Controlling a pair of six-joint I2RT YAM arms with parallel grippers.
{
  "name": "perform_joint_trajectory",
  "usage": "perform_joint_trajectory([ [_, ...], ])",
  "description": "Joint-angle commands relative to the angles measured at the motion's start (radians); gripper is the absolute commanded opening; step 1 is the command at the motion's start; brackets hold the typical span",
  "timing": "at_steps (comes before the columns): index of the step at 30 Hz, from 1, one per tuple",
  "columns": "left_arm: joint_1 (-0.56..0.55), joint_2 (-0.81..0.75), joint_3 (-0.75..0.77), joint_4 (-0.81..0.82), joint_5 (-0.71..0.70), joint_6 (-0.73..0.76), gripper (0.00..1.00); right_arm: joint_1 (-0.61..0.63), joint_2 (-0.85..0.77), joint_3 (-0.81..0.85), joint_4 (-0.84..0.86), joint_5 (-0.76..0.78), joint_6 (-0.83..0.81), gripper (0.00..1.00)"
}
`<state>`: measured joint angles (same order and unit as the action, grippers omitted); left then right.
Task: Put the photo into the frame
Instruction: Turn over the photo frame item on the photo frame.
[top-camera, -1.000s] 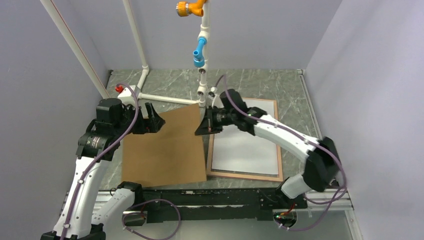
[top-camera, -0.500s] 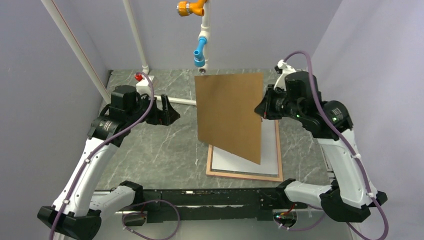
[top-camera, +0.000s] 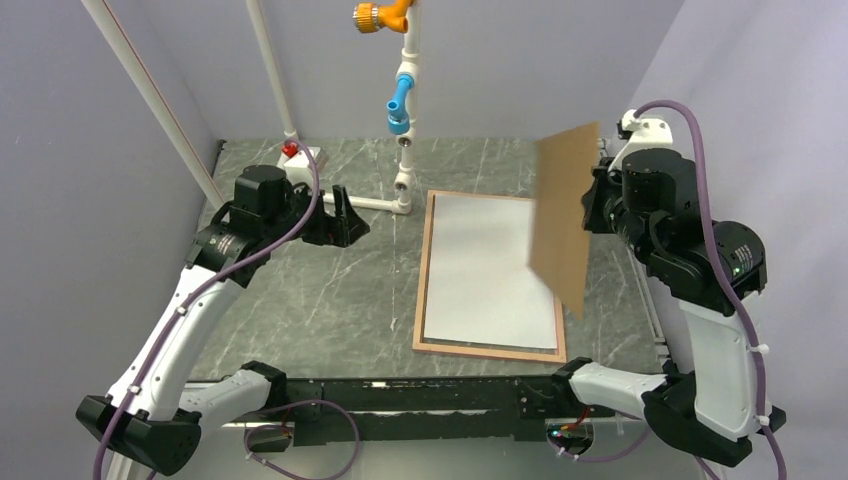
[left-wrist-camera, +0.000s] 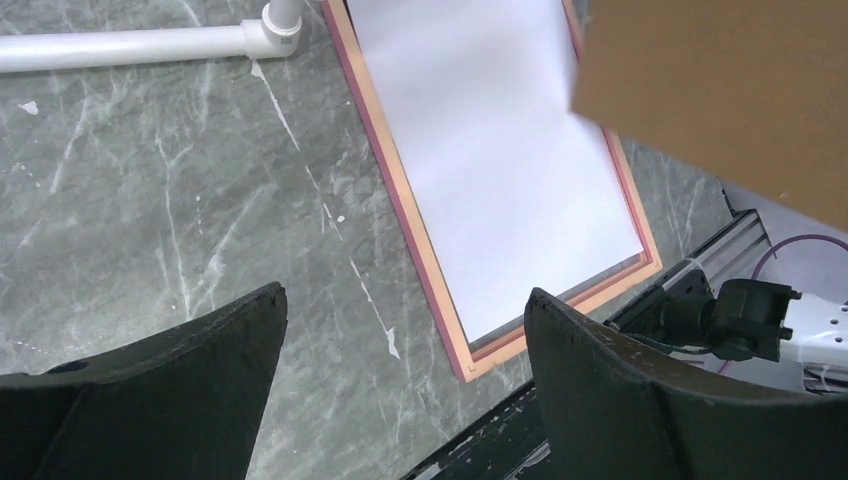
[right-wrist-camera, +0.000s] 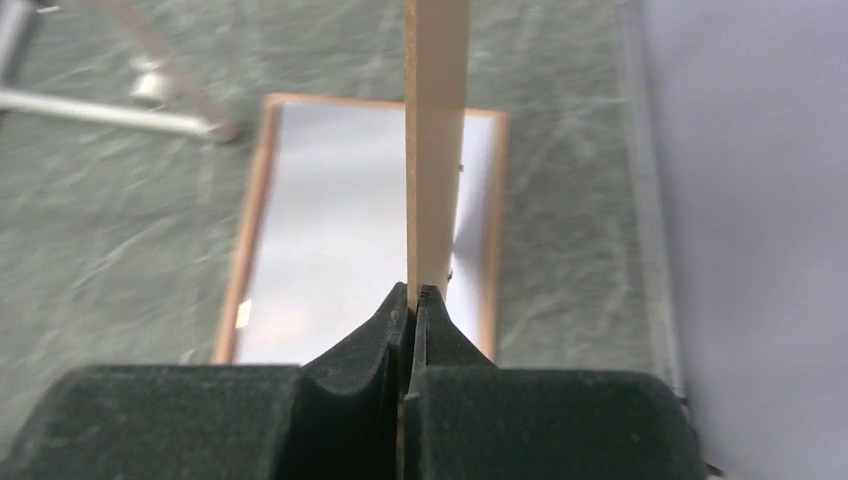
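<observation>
— Pinching the brown backing board (right-wrist-camera: 435, 150) by one edge, the right end effector (right-wrist-camera: 412, 295) is standing fully closed on it and holding it upright, edge-on to its own camera.
— And the left end effector (top-camera: 345, 218)?
— It is hanging wide open with nothing in it, over bare table (top-camera: 330, 300) left of the frame (top-camera: 422, 290).
— Where is the frame lying?
— Flat on the table, right of centre, with a white sheet (top-camera: 485, 270) filling it. I am guessing that is the photo face down, but no print is showing.
— What is mattering now?
— The board is hanging over the frame's right rail, its low corner near the sheet. I am judging it wants a firm pinch, a slow swing, and that corner carried clear so the sheet is not getting dragged.
</observation>
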<state>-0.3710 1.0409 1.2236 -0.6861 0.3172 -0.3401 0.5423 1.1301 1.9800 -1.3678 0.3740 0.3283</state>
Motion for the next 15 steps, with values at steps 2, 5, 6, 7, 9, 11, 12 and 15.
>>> perform_joint_trajectory([
  [2, -0.018, 0.008, 0.031, 0.056, -0.006, -0.022, 0.91, -0.010, -0.005, 0.056, 0.180, 0.270, -0.196, 0.00],
  [5, -0.026, 0.010, 0.021, 0.075, -0.003, -0.033, 0.91, -0.010, -0.055, -0.046, 0.334, 0.224, -0.292, 0.00],
  [6, -0.027, 0.011, 0.018, 0.080, -0.002, -0.037, 0.91, -0.010, -0.070, -0.089, 0.381, 0.195, -0.316, 0.00],
  [7, -0.029, 0.014, 0.014, 0.083, 0.000, -0.042, 0.91, -0.011, -0.075, -0.121, 0.410, 0.164, -0.358, 0.00],
  [9, -0.032, 0.016, 0.005, 0.088, 0.007, -0.054, 0.91, -0.011, -0.052, -0.142, 0.418, 0.078, -0.395, 0.00],
  [11, -0.034, 0.015, -0.013, 0.102, 0.016, -0.074, 0.91, -0.010, -0.018, -0.155, 0.412, 0.000, -0.417, 0.00],
  [12, -0.034, 0.012, -0.028, 0.111, 0.019, -0.088, 0.91, -0.010, -0.003, -0.172, 0.415, -0.034, -0.425, 0.00],
  [15, -0.034, 0.008, -0.060, 0.132, 0.015, -0.138, 0.91, -0.010, 0.011, -0.250, 0.445, -0.127, -0.444, 0.00],
])
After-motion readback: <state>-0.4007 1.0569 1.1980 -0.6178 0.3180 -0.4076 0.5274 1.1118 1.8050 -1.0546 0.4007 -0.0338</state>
